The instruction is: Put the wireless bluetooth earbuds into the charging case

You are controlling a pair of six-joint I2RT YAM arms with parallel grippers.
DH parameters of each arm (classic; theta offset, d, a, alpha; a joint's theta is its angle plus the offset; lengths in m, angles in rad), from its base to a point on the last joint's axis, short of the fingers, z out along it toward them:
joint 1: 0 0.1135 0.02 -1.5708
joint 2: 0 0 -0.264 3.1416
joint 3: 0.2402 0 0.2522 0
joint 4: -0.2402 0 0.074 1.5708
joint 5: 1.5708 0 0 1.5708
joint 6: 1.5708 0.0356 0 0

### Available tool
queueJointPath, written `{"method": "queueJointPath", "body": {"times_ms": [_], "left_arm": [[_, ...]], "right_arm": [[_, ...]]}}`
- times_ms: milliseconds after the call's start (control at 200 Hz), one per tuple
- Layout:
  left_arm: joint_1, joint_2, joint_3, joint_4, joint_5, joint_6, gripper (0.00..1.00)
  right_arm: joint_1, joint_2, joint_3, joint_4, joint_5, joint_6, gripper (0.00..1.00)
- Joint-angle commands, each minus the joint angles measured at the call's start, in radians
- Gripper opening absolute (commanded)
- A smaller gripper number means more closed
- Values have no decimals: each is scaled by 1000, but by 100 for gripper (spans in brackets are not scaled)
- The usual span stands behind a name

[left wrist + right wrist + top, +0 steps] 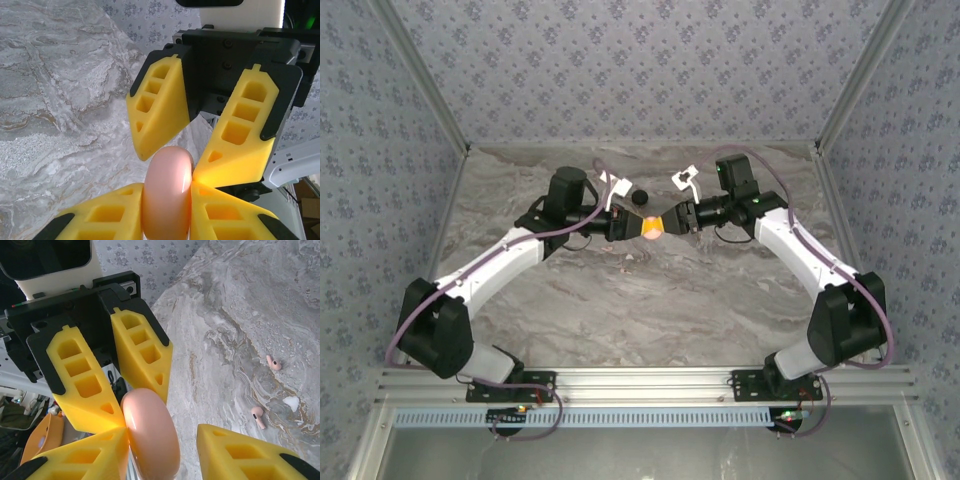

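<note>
A glossy pink charging case (651,228), closed and oval, hangs above the middle of the marble table (650,300) between both grippers. My left gripper (167,192) is shut on the case (167,190), one yellow finger pressed to each flat side. My right gripper (162,432) faces it and stands open around the case (150,437): one finger touches the case, the other is well clear. Two small pink earbuds lie on the table, one (273,363) farther and one (257,416) nearer. The right gripper's fingers (160,110) spread above the case in the left wrist view.
A small black round puck (641,196) sits on the table just behind the grippers. A white speck (291,402) lies near the earbuds. Patterned walls close in the table at the back and on both sides.
</note>
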Motion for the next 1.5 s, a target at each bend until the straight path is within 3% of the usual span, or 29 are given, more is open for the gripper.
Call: {"method": "queueJointPath", "body": {"times_ms": [0, 340, 750, 949, 1074, 1304, 1499], "left_arm": [[-7, -35, 37, 3, 28, 19, 23], [-10, -37, 38, 6, 12, 12, 25], [-8, -98, -42, 164, -120, -121, 52], [-10, -138, -134, 355, -192, -269, 59], [-26, -136, -147, 376, -193, -281, 63], [-53, -134, -128, 365, -189, -258, 64], [-55, -127, -126, 380, -182, -268, 56]], "right_arm": [[9, 4, 28, -36, -29, -29, 38], [18, -1, 38, -46, -42, -39, 23], [-16, -66, 22, 82, -16, 97, 20], [-36, -97, 24, 145, 26, 175, 20], [-32, -97, 36, 162, 25, 191, 20], [-17, -96, 49, 163, 14, 193, 20], [-10, -96, 52, 172, 12, 201, 21]]}}
